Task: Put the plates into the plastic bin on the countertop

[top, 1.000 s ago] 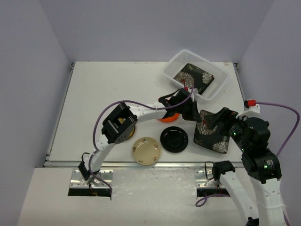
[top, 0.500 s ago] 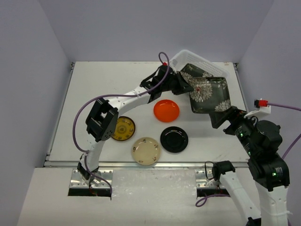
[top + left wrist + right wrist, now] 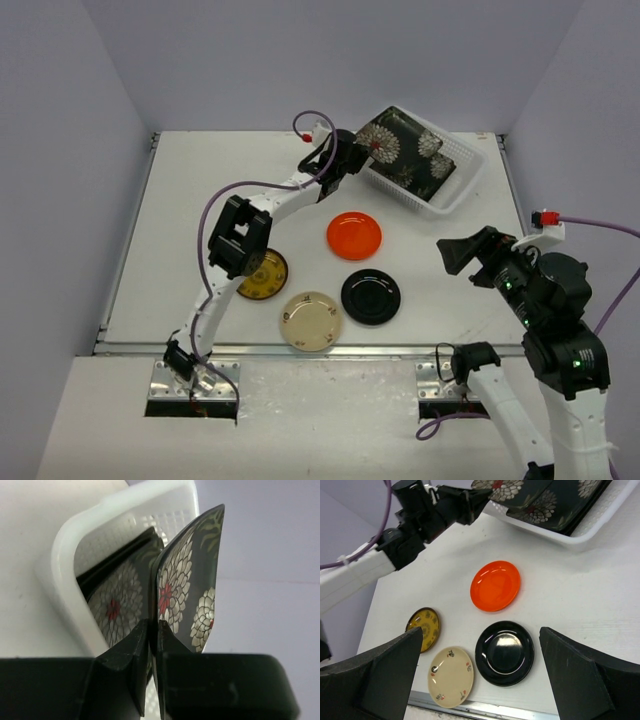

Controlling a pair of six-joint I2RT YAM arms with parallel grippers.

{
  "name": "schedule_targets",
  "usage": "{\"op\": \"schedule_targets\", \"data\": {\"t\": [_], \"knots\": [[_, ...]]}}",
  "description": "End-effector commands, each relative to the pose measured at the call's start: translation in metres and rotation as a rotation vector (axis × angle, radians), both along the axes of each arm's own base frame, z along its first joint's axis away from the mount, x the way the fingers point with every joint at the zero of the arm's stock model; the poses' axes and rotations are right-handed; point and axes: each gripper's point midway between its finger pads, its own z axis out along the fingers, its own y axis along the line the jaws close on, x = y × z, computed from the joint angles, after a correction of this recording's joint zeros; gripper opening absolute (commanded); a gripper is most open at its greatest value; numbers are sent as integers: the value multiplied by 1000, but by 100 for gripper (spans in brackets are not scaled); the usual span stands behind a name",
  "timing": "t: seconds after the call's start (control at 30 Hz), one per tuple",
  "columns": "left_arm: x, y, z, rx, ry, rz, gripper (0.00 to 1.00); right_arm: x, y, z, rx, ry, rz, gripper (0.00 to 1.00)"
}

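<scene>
My left gripper (image 3: 357,151) is shut on the edge of a black floral square plate (image 3: 405,150) and holds it tilted over the plastic bin (image 3: 452,192) at the back right. In the left wrist view the gripper (image 3: 154,625) pinches that plate (image 3: 187,580), and a second floral plate (image 3: 117,605) lies inside the bin (image 3: 62,560). My right gripper (image 3: 462,257) is open and empty above the countertop (image 3: 200,220). Orange (image 3: 354,235), black (image 3: 370,296), cream (image 3: 311,320) and brown-yellow (image 3: 263,274) round plates lie on the countertop. Teal and mustard plates are out of view.
The right wrist view, with its gripper (image 3: 480,647) open, shows the orange plate (image 3: 495,585), black plate (image 3: 504,653), cream plate (image 3: 451,676) and brown-yellow plate (image 3: 423,628). The left arm (image 3: 270,200) spans the table's middle. A metal rail (image 3: 300,349) runs along the front edge.
My left gripper lifted the floral plate from the table's right side and carried it back over the bin. My right gripper stayed at the right, open.
</scene>
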Motion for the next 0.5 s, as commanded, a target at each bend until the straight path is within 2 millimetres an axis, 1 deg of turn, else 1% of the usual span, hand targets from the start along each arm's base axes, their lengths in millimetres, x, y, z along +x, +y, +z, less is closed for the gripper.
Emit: {"op": "schedule_targets", "data": {"t": [0.0, 0.13, 0.23, 0.4, 0.47], "knots": [[27, -32, 112, -306, -259, 58, 0, 4, 9, 5, 35, -33, 40, 99], [26, -36, 103, -324, -257, 98, 0, 4, 7, 5, 10, -38, 36, 99], [24, -43, 102, -315, -262, 96, 0, 4, 5, 2, -4, -36, 31, 99], [14, -58, 91, -312, -238, 87, 0, 4, 5, -4, -5, -27, 31, 99], [12, -61, 88, -319, -223, 84, 0, 4, 4, -3, -7, -33, 27, 99]]}}
